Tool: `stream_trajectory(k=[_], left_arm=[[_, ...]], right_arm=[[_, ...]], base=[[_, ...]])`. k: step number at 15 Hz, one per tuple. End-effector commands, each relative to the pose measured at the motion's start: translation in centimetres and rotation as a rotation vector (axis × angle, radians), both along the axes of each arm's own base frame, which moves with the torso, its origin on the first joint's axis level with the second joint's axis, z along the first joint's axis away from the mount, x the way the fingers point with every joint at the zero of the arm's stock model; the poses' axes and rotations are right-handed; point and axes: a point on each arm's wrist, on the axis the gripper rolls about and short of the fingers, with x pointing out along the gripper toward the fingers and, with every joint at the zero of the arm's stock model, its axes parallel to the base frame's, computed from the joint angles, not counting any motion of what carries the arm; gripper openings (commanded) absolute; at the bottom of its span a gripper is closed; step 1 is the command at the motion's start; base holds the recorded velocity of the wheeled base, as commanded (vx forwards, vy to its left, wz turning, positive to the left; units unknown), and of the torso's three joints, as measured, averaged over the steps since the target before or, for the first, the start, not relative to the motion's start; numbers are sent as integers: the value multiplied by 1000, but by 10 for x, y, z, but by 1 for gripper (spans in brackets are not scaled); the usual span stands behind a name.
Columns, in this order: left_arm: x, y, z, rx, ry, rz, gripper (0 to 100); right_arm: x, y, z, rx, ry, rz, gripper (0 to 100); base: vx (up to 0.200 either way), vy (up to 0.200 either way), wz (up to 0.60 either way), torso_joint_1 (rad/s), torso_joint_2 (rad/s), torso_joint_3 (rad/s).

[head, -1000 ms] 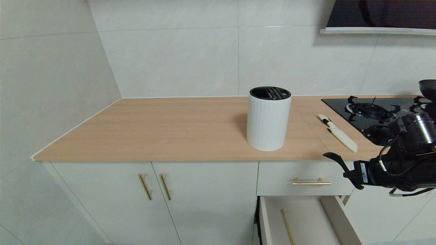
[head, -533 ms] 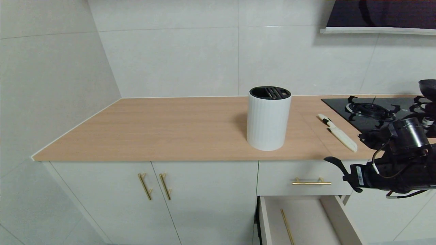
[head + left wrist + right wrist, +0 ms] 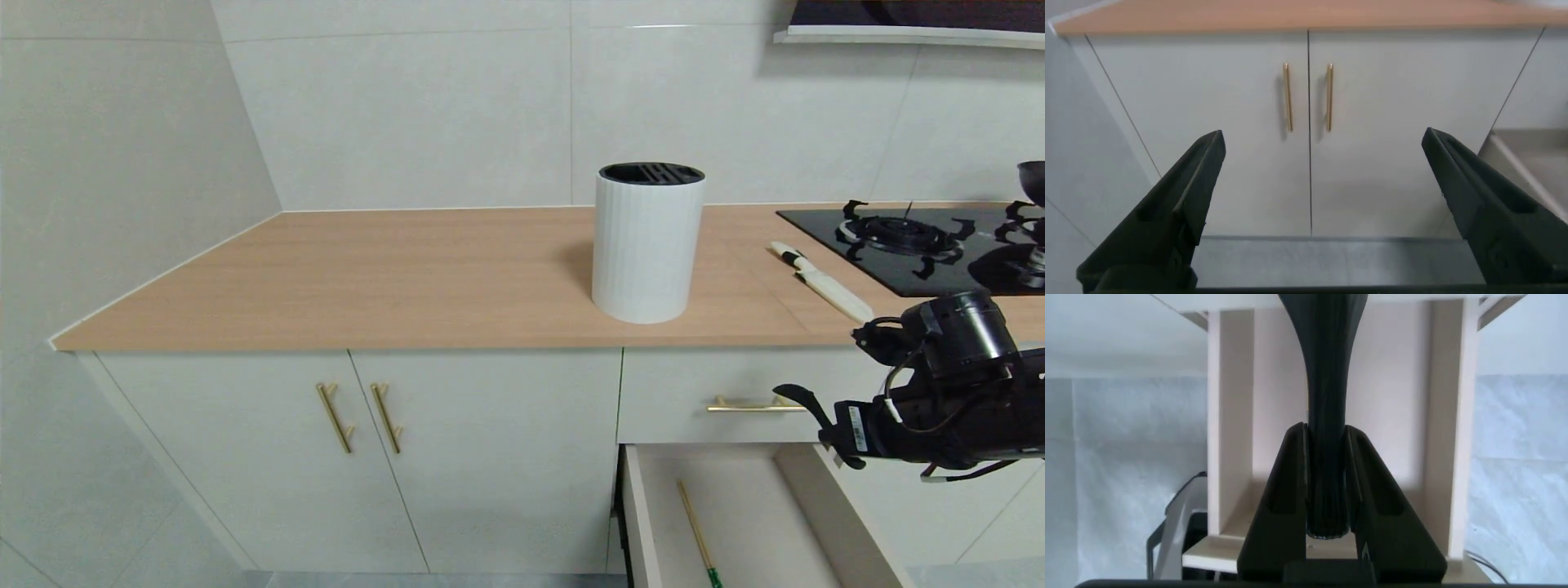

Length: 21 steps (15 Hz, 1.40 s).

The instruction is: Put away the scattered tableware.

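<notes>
My right gripper (image 3: pixel 841 429) is shut on a black utensil (image 3: pixel 804 400), whose curved end sticks out to the left in front of the drawer front. It hangs above the open drawer (image 3: pixel 796 490). In the right wrist view the fingers (image 3: pixel 1290 498) clamp the utensil's black shaft (image 3: pixel 1327 376) over the pale drawer (image 3: pixel 1229 416). A knife (image 3: pixel 820 282) with a cream blade lies on the wooden counter (image 3: pixel 408 278), right of a white ribbed holder (image 3: pixel 647 241). My left gripper (image 3: pixel 1323 143) stands open, low down, facing the cabinet doors.
A thin chopstick (image 3: pixel 695 531) lies in the drawer. A black gas hob (image 3: pixel 906 241) sits at the counter's right end. Gold handles (image 3: pixel 359 416) mark the cabinet doors (image 3: pixel 1306 122), and a gold pull (image 3: pixel 747 405) marks the shut drawer above.
The head view has shifted, so the counter sits higher in the picture. Relative to the counter edge, my right gripper with the utensil has sunk toward the open drawer.
</notes>
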Motion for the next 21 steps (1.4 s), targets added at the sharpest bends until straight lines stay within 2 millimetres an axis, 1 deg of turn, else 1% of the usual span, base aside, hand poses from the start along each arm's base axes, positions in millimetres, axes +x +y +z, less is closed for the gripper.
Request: stream_trajectory(k=[1, 9, 14, 16, 21], left_arm=[[0, 0, 0, -1, 2, 1, 100], [0, 0, 0, 1, 2, 1, 100], [0, 0, 0, -1, 2, 1, 100], [0, 0, 0, 1, 2, 1, 100], [0, 0, 0, 1, 2, 1, 100]], right_arm=[[2, 1, -4, -2, 13, 2, 0], [2, 1, -9, -17, 29, 17, 0], [2, 2, -9, -17, 30, 24, 0], [2, 3, -9, -17, 32, 27, 0], [2, 5, -12, -20, 41, 33, 0]], base=[[0, 0, 0, -207, 496, 286], [0, 0, 0, -181, 475, 291], [0, 0, 0, -136, 450, 310], [0, 0, 0, -51, 222, 161], [0, 0, 0, -7, 29, 17]])
